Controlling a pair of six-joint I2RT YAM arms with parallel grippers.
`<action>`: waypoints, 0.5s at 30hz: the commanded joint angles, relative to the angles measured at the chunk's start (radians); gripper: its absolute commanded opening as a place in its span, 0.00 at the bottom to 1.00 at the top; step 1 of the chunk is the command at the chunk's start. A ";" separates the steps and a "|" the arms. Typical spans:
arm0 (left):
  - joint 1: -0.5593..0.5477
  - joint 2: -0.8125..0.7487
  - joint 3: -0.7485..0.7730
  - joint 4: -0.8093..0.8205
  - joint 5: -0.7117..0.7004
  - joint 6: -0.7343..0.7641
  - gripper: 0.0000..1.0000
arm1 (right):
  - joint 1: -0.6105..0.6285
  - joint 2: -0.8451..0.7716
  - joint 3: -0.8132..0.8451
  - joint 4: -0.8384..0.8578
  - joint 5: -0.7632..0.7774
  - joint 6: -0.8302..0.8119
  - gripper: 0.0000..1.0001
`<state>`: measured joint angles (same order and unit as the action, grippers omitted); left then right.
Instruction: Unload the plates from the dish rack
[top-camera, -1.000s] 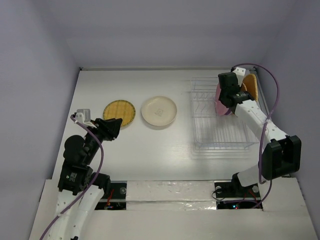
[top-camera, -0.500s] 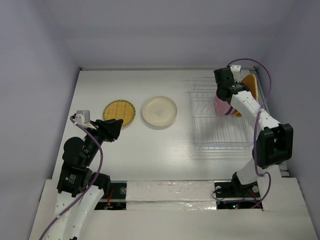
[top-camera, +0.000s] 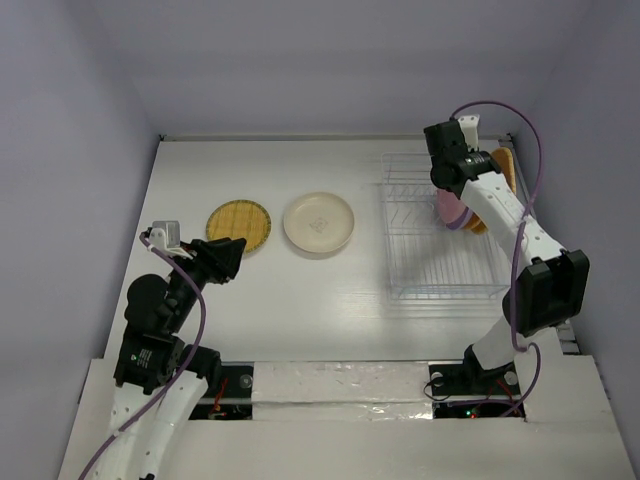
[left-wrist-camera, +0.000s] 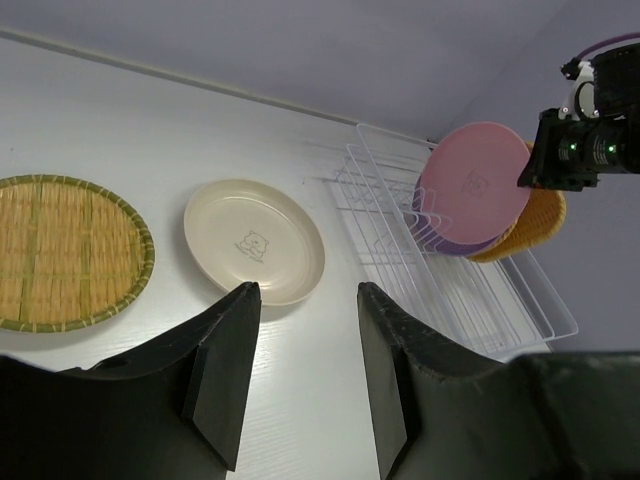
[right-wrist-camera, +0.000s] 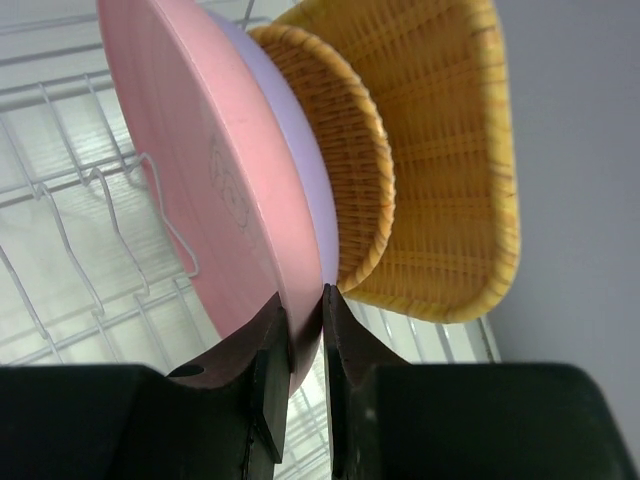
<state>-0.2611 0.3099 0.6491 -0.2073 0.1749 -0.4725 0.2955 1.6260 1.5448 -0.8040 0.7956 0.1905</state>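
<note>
The white wire dish rack (top-camera: 440, 262) stands at the right. In it a pink plate (right-wrist-camera: 200, 170), a purple plate (right-wrist-camera: 305, 190), an orange round woven plate (right-wrist-camera: 345, 150) and an orange rounded-square plate (right-wrist-camera: 440, 160) stand on edge, close together. My right gripper (right-wrist-camera: 302, 300) is shut on the pink plate's rim; from above it (top-camera: 449, 196) sits over the pink plate (top-camera: 446, 210). A yellow woven round plate (top-camera: 240, 227) and a cream plate (top-camera: 318, 223) lie flat on the table. My left gripper (left-wrist-camera: 305, 290) is open and empty, near the yellow plate.
The rack's near half (left-wrist-camera: 470, 300) holds only bare wire dividers. The side wall (top-camera: 580, 150) is close behind the rack on the right. The white table (top-camera: 300, 290) lies between the cream plate and the arm bases.
My right wrist has moved toward the back wall over the rack, its jaws staying on the pink plate. The left arm has not moved.
</note>
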 joint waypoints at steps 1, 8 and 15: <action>-0.004 -0.006 0.004 0.040 -0.003 0.002 0.41 | 0.039 -0.020 0.099 -0.003 0.045 -0.019 0.00; -0.004 -0.002 0.004 0.040 -0.005 0.002 0.41 | 0.080 -0.093 0.162 -0.054 0.065 -0.006 0.00; -0.004 -0.003 0.004 0.039 -0.009 0.000 0.41 | 0.197 -0.201 0.163 0.012 -0.065 0.018 0.00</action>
<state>-0.2611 0.3099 0.6491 -0.2073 0.1738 -0.4728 0.4255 1.4864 1.6539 -0.8703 0.7918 0.1806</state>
